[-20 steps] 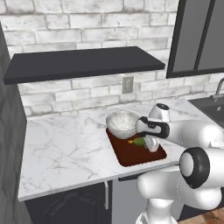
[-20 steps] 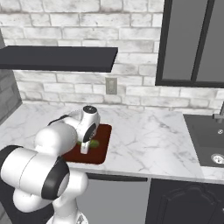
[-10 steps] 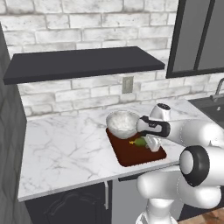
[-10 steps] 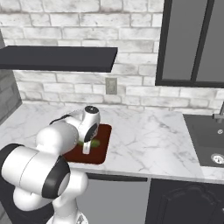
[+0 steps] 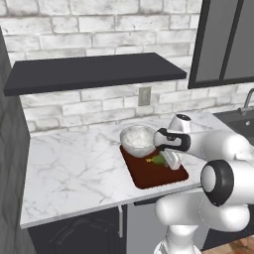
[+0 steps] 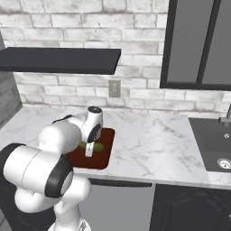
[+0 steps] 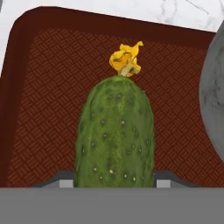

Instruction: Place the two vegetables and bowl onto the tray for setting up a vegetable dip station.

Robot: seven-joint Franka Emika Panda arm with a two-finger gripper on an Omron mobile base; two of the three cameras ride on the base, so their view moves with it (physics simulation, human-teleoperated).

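- A cucumber (image 7: pixel 114 133) sits between the finger tips of the gripper (image 7: pixel 113 183), the jaws half-parted and flanking its near end; a firm grip cannot be confirmed from these frames.
- From the hand camera the cucumber runs straight away from the gripper, over the woven-patterned floor of the tray (image 7: pixel 48 96).
- The cucumber is dark green, oblong and bumpy, dotted with small pale spots, with a withered yellow flower at its far end.
- The grey, mottled wall of the bowl (image 7: pixel 213 98) curves in beside the cucumber, apart from it.
- From the left, the gripper (image 5: pixel 171 159) points down over the red-brown tray (image 5: pixel 149 176), the cucumber (image 5: pixel 158 159) just beside it and the bowl (image 5: pixel 137 140) on the tray's far end.
- From the right, the cucumber (image 6: pixel 94 146) shows low over the tray (image 6: pixel 100 158) by the gripper (image 6: pixel 90 150) on the marble counter (image 6: pixel 149 144).
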